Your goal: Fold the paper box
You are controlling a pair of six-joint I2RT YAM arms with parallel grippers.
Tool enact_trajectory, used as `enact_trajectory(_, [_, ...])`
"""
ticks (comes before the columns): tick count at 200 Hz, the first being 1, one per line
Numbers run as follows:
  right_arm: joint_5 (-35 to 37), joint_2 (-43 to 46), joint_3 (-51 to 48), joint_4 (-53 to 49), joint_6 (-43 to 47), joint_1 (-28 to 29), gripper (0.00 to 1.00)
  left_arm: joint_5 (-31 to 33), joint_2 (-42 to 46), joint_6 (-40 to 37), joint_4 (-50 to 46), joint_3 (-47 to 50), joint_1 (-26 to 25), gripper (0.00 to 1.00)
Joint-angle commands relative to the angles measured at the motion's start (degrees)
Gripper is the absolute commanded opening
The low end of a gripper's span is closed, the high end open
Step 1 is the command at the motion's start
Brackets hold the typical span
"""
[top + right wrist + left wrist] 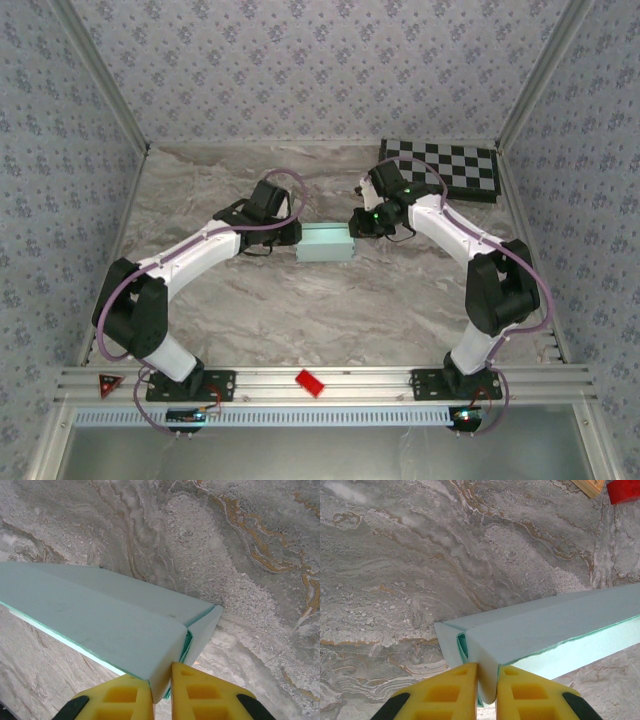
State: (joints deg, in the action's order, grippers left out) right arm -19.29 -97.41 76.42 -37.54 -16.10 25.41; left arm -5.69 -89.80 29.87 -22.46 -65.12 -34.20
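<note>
The paper box (325, 243) is clamped at opposite ends by narrow-set left jaws and right jaws.

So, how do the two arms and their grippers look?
Both arms, left arm and right arm, have white tube-like links between bulky black joints, with a thin purple cable looping along each. Small green lights glow near the right wrist. The fingers are yellow blocks with hollow pockets and black bases.
</note>
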Motion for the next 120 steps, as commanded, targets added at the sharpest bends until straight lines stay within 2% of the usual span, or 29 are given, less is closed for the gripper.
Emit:
enact_trajectory(1, [0.5,-1.7,1.2,-1.4,0.3,0.9,0.14,-0.2,-0.4,-0.8,-1.2,0.0,-0.7,0.15])
enact_trajectory(120, [2.3,-1.1,-1.4,-1.3,0.5,2.1,0.09,-0.9,0.1,-0.7,0.0,2.6,-1.2,0.11])
